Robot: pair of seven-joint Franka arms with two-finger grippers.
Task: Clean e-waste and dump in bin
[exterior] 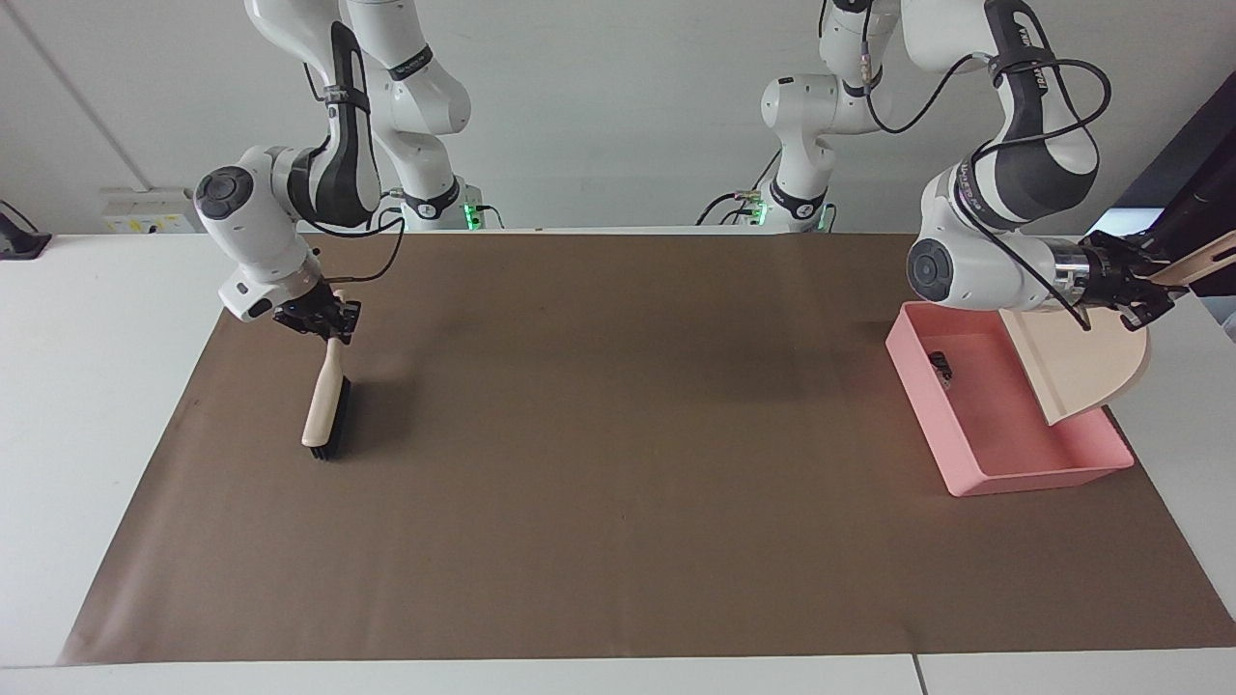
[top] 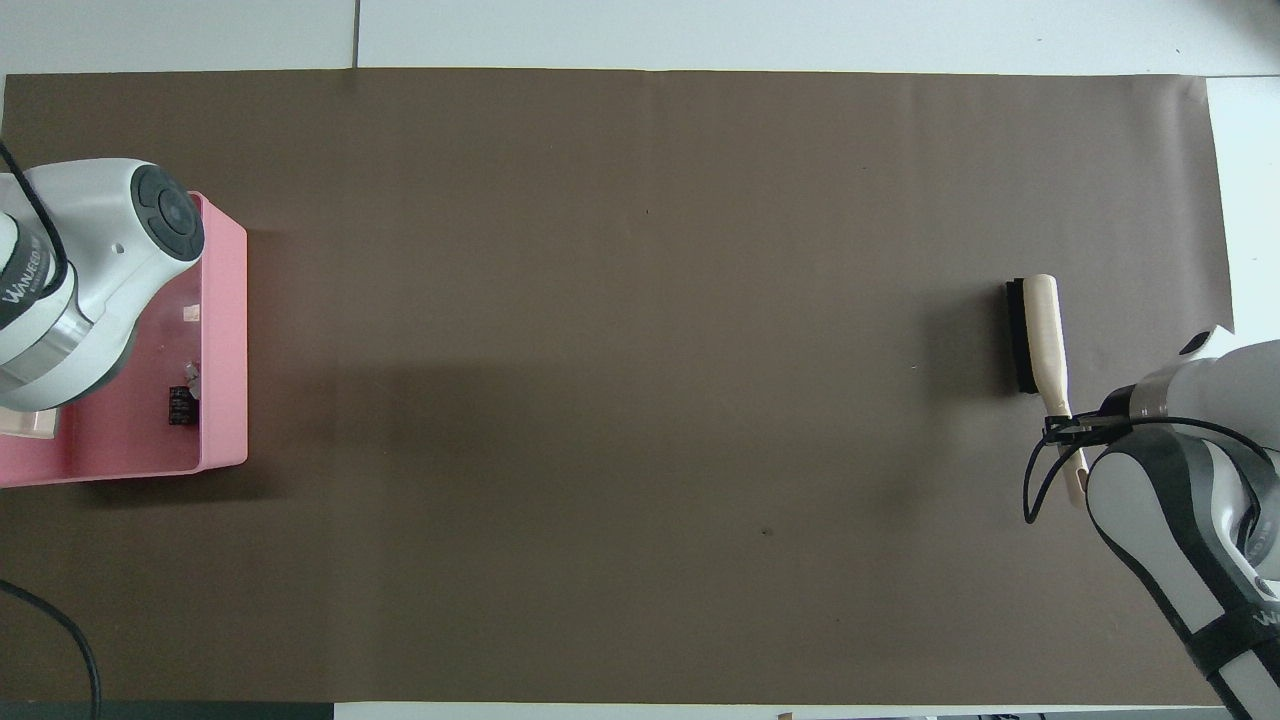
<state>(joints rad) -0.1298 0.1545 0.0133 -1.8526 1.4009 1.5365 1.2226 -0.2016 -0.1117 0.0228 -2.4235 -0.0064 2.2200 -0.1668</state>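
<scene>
The pink bin [exterior: 1024, 473] sits at the left arm's end of the brown mat. Small dark e-waste pieces [exterior: 941, 367] lie inside it by the wall toward the table's middle, and they show as dark e-waste [top: 180, 405] from above too. My left gripper [exterior: 1144, 290] is shut on the handle of the beige dustpan [exterior: 1081, 362], which hangs steeply tilted over the bin with its lip down. My right gripper [exterior: 326, 320] is shut on the handle of a beige brush [exterior: 326, 410]. The brush's black bristles are held above the mat at the right arm's end.
The brown mat [exterior: 618, 502] covers most of the white table [exterior: 87, 386]. A dark object [exterior: 1202, 208] stands at the table edge close to the left gripper. In the overhead view the left arm's wrist [top: 90, 270] covers part of the bin [top: 225, 330].
</scene>
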